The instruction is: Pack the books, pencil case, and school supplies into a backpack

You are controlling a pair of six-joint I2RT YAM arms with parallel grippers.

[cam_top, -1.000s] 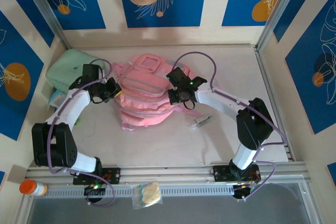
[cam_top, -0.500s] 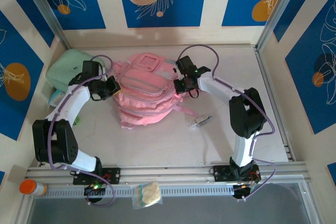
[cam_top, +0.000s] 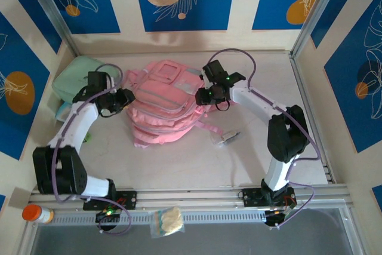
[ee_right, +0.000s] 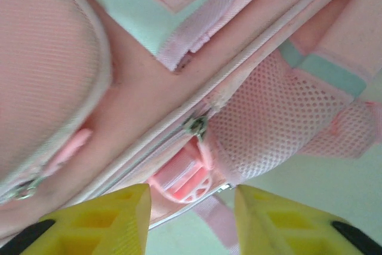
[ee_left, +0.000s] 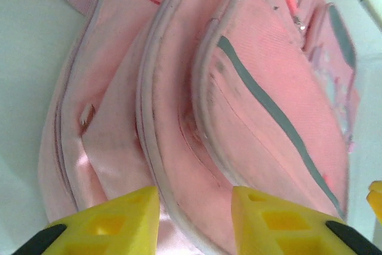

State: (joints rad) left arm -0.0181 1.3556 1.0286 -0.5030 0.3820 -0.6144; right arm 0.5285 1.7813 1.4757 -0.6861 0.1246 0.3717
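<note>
The pale worktop (cam_top: pixel 250 165) carries a pink backpack (cam_top: pixel 161 108) lying flat near its middle. A mint-green case (cam_top: pixel 74 76) sits in the far left corner, and a small pale object (cam_top: pixel 225 138) lies just beside the backpack's right strap.

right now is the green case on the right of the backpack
No, the mint-green case lies left of the backpack, by the left wall.

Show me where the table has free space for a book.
Bare table lies between the backpack and the near edge, and also in the far right corner. The left side is crowded: the mint-green case sits close to the backpack.
</note>
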